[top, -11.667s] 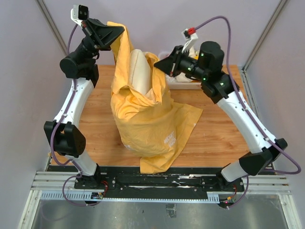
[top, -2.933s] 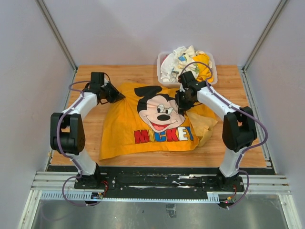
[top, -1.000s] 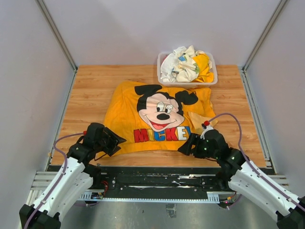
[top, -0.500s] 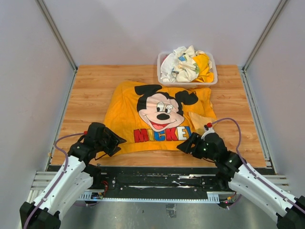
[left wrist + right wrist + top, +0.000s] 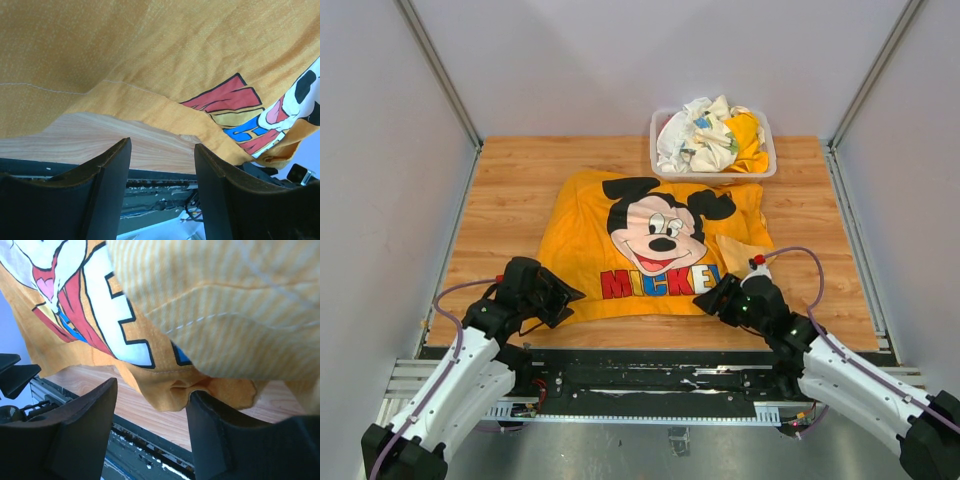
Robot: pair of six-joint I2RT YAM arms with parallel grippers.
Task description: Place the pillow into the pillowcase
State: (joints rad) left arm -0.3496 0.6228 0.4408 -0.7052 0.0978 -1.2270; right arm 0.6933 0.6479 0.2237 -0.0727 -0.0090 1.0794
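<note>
The orange-yellow pillowcase (image 5: 590, 240) lies flat on the table with the Mickey face and letters up. The pillow is hidden from view. My left gripper (image 5: 565, 295) sits low at the case's near left corner. In the left wrist view it (image 5: 161, 150) is open, with bare wood between its fingers and the hem (image 5: 150, 100) just beyond the tips. My right gripper (image 5: 705, 297) is at the near right corner. In the right wrist view it (image 5: 150, 390) is open, and the case's hem corner (image 5: 170, 387) touches one fingertip (image 5: 197, 400).
A clear bin (image 5: 772, 150) heaped with white and yellow patterned cloths stands at the back right. A paler striped flap (image 5: 740, 250) of the case lies folded over its right side. The black rail (image 5: 650, 375) runs along the table's near edge.
My right gripper has come down to the case's near right corner, and its jaws have narrowed. The left arm has come down, and the pillowcase has gone from held up to lying flat.
</note>
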